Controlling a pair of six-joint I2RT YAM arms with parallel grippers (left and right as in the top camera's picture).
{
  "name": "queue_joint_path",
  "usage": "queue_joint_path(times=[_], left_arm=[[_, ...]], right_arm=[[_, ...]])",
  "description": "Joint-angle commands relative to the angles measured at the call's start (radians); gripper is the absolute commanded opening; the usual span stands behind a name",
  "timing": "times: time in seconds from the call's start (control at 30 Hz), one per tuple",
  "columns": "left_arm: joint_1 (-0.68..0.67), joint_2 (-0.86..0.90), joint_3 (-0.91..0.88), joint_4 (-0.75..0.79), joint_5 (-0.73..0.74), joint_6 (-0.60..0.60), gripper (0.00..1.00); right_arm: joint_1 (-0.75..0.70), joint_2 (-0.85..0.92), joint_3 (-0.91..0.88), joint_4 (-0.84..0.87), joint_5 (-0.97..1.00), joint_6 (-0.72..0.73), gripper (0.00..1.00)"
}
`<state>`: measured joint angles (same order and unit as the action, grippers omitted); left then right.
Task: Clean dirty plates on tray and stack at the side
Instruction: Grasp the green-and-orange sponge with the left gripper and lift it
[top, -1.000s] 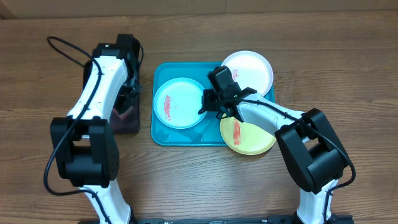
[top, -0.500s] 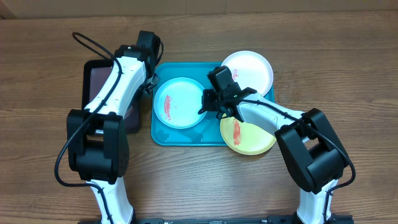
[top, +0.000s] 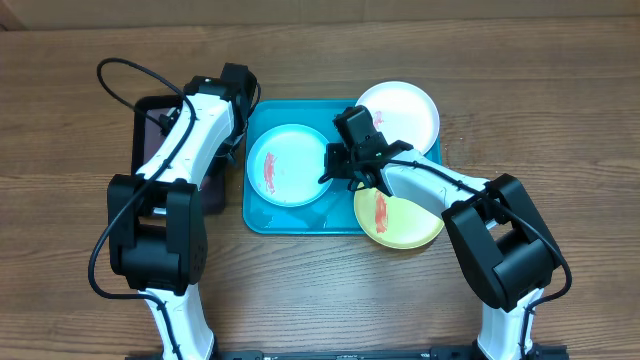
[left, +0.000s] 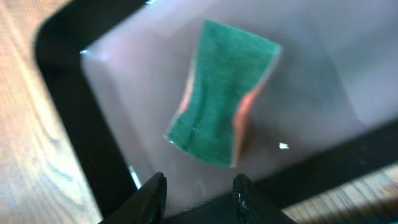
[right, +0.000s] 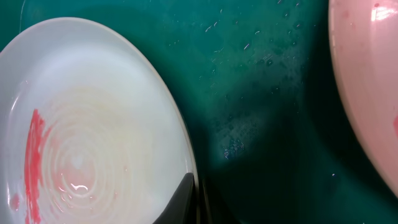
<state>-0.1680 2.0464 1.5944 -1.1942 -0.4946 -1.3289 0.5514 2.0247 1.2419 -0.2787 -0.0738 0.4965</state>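
**Overhead.** The right gripper (top: 333, 168) sits at the right rim of the light blue round plastic plate (top: 285, 165). This plate lies red-smeared in the left half of the large turquoise rectangular plastic tray (top: 262, 215). The right arm (top: 440, 185) reaches in from the near right, above the red-streaked yellow-green round plate (top: 400, 225), which overlaps the tray's near right corner. The white round plate (top: 405, 112) overlaps the far right corner. The left arm (top: 185, 140) bends over the smaller black rectangular tray (top: 150, 110), just left of the turquoise tray.

**Left wrist.** The left gripper (left: 198, 194) hangs spread and empty above a green rectangular sponge (left: 221, 118) with an orange edge, which lies on the black tray's pale floor.

**Right wrist.** The right gripper's fingers are pressed together, pinching the light blue plate's rim. The red smear is at the plate's left side, and the wet tray floor lies to its right.
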Motion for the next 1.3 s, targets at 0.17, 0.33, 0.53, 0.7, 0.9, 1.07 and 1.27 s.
queue_joint_path(times=[0.17,0.33,0.53,0.7,0.9,1.07,1.27], left_arm=[[0.044,0.01,-0.039,-0.007,-0.07,-0.08,0.4],[0.087,0.01,-0.103,0.102,-0.059,0.096,0.36],[0.089,0.01,-0.146,0.294,-0.056,0.355,0.29],[0.089,0.01,-0.168,0.349,-0.032,0.396,0.27],[0.09,0.01,-0.19,0.357,-0.01,0.41,0.27],[0.09,0.01,-0.231,0.358,-0.01,0.416,0.32],[0.09,0.01,-0.269,0.388,-0.01,0.417,0.45]], right_arm=[[0.004,0.014,0.023,0.007,0.002,-0.006,0.04],[0.004,0.014,0.023,0.009,0.002,-0.006,0.04],[0.004,0.014,0.023,0.013,0.002,-0.006,0.04],[0.004,0.014,0.023,0.013,0.002,-0.006,0.04],[0.004,0.014,0.023,0.013,0.002,-0.006,0.04],[0.004,0.014,0.023,0.013,0.002,-0.006,0.04],[0.004,0.014,0.023,0.013,0.002,-0.006,0.04]])
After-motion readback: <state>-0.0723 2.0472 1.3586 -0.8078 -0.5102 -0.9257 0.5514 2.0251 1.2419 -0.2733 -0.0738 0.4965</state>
